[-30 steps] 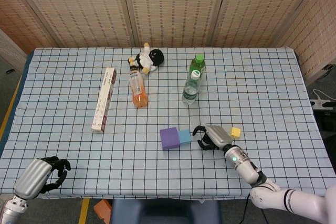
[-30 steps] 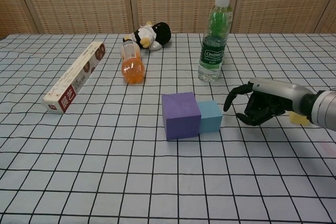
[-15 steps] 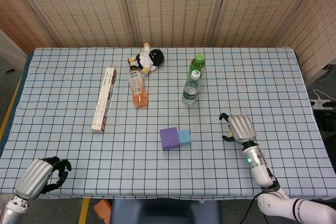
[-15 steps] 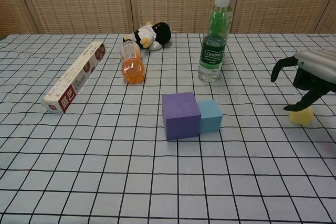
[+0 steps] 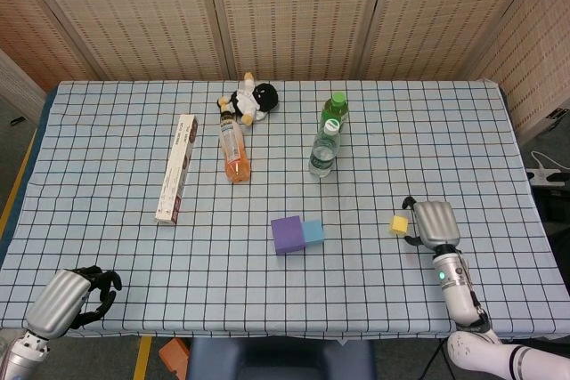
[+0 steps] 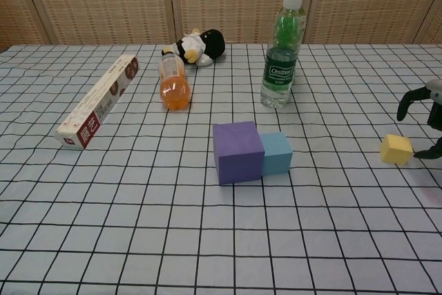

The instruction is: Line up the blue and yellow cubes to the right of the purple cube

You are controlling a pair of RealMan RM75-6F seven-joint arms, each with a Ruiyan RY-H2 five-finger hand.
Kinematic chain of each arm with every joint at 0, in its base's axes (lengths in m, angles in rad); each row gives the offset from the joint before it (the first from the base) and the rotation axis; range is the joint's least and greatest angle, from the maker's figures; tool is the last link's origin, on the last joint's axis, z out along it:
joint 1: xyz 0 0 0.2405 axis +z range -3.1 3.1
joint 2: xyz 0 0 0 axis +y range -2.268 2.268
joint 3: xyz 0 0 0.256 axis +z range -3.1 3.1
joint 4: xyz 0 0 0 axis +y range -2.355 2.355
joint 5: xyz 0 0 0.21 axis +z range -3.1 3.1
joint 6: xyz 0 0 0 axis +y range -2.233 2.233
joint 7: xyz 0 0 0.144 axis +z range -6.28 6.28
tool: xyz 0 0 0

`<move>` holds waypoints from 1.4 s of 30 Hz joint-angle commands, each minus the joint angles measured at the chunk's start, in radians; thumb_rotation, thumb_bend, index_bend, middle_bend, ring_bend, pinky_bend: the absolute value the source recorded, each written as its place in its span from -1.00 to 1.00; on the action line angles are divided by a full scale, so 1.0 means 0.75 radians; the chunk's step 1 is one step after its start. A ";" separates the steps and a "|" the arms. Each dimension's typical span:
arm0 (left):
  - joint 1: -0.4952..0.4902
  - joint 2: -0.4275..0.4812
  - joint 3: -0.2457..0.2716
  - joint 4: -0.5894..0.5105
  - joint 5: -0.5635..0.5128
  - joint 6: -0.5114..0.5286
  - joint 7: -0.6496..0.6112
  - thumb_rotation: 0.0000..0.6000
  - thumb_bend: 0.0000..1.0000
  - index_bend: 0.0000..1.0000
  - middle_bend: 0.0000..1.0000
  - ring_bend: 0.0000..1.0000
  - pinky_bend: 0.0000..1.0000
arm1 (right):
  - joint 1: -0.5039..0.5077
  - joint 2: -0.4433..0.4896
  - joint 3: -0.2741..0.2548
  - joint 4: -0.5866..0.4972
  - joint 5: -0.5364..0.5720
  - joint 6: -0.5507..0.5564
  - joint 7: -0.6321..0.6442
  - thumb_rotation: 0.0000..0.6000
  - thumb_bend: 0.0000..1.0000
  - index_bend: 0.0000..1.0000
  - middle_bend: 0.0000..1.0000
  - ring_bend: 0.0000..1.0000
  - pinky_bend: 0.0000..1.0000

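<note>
The blue cube (image 5: pixel 313 231) already sits flush against the right face of the purple cube (image 5: pixel 287 234), a little toward the near edge of the table (image 5: pixel 107 131) from its middle. The yellow cube (image 5: pixel 399 224) lies well apart from them, toward the right edge and roughly level with the pair. So the step in hand appears to be picking up the yellow one.

The right hand (image 5: pixel 434 222) is just beside the yellow cube on its right, fingers spread and holding nothing; in the chest view its dark fingertips (image 6: pixel 406 103) curve around the cube's far side without clearly touching it. The left hand (image 5: pixel 76 297) hangs at the near left corner with its fingers curled in on nothing.

To do this well, the right hand should probably close on two opposite faces of the cube, keeping it square to the grid lines of the cloth. The cube is small, so a light pinch low on its sides looks safer than a full wrap. It then wants carrying left and setting down touching the blue cube's right face, in line with the other two. Coming in from above would likely avoid nudging the blue cube out of contact with the purple one.
</note>
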State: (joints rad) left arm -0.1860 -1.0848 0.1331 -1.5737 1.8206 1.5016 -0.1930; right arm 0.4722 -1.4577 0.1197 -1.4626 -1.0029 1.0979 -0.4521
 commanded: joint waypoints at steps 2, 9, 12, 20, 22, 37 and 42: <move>0.000 0.000 0.000 0.000 -0.001 -0.001 0.000 1.00 0.00 0.05 0.34 0.08 0.36 | -0.006 0.012 -0.010 -0.008 0.016 -0.025 0.009 1.00 -0.98 -0.22 0.96 0.71 1.00; 0.000 0.000 0.000 0.000 0.000 0.001 0.000 1.00 0.00 0.05 0.34 0.08 0.36 | -0.009 -0.002 -0.006 0.022 0.025 -0.025 0.013 1.00 -0.98 -0.18 0.96 0.72 1.00; 0.000 0.000 0.000 -0.001 0.001 0.001 0.001 1.00 0.00 0.05 0.34 0.08 0.36 | -0.011 -0.009 -0.005 0.033 0.024 -0.025 0.019 1.00 -0.98 -0.18 0.96 0.72 1.00; 0.001 0.001 0.000 -0.002 0.001 0.002 0.002 1.00 0.00 0.05 0.34 0.08 0.36 | -0.014 -0.028 -0.005 0.062 0.018 -0.033 0.036 1.00 -0.98 -0.15 0.96 0.72 1.00; 0.001 0.001 0.000 -0.002 0.001 0.002 0.002 1.00 0.00 0.05 0.34 0.08 0.36 | -0.015 -0.029 -0.005 0.065 0.016 -0.034 0.039 1.00 -0.98 -0.14 0.96 0.72 1.00; -0.001 0.000 0.001 -0.004 0.001 -0.004 0.008 1.00 0.00 0.05 0.34 0.08 0.36 | -0.019 -0.050 0.004 0.107 0.039 -0.050 0.043 1.00 -0.73 -0.08 0.96 0.73 1.00; -0.001 -0.001 0.002 -0.005 0.001 -0.007 0.009 1.00 0.00 0.05 0.34 0.08 0.36 | -0.018 -0.057 0.009 0.111 0.039 -0.048 0.044 1.00 -0.71 -0.08 0.97 0.73 1.00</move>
State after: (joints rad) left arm -0.1869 -1.0851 0.1343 -1.5773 1.8212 1.4966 -0.1863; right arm 0.4583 -1.4995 0.1259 -1.3796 -0.9727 1.0613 -0.4206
